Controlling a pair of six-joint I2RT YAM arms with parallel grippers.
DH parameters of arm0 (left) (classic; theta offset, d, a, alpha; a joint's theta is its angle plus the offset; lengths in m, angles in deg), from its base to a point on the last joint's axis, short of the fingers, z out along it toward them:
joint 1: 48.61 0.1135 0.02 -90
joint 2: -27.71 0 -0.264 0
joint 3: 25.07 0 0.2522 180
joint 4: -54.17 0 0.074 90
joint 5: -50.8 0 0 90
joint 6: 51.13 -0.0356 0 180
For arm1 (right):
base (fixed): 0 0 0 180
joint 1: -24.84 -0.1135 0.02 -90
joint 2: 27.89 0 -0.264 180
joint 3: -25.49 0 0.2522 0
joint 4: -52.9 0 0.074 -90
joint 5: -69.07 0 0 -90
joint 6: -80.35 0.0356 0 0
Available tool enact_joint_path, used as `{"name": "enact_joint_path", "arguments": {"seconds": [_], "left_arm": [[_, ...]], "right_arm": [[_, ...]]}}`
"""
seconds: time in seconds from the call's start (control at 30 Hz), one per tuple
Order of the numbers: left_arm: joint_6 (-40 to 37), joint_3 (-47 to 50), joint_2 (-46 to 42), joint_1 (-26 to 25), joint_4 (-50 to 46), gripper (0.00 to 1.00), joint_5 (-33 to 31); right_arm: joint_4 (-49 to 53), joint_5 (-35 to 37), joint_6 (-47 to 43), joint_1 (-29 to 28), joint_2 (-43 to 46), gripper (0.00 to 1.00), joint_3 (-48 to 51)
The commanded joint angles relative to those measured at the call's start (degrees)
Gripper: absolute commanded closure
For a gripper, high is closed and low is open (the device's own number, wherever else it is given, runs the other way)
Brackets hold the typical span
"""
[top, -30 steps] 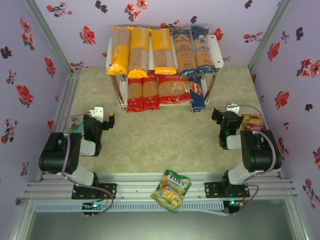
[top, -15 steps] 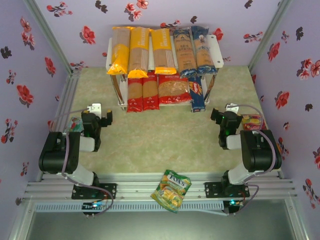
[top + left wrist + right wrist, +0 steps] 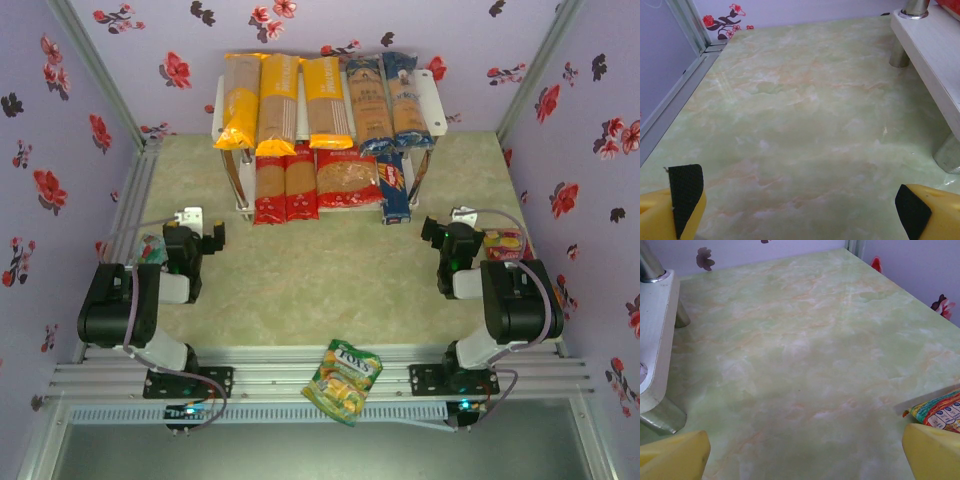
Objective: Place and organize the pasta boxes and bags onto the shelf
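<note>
The left claw is wide open. It holds nothing and touches nothing, and it hangs over the bare green desk. The right claw is wide open too, with nothing in it.

All the pasta packs are on the shelf. Three yellow bags and two dark-blue bags lie side by side on the top board. Two red bags, a wider red bag and a dark-blue box lie on the low board. Their far ends hide under the top board.

A small red-yellow bag lies just beside the right arm. In the right wrist view it is cut off. A green-yellow snack bag lies on the metal rail between the two arm bases. The desk between the claws and the shelf is bare.
</note>
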Motion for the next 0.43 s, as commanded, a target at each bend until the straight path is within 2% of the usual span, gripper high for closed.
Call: {"name": "enact_joint_path", "arguments": {"seconds": [0.0, 0.4], "left_arm": [[1.1, -0.6, -0.7, 0.2, -0.1, 0.0, -1.1], [1.3, -0.9, -0.8, 0.4, -0.8, 0.0, -0.9]], "right_arm": [[-1.0, -0.3, -0.8, 0.1, 0.0, 0.01, -0.7], [-1.0, -0.3, -0.8, 0.1, 0.0, 0.01, -0.7]]}}
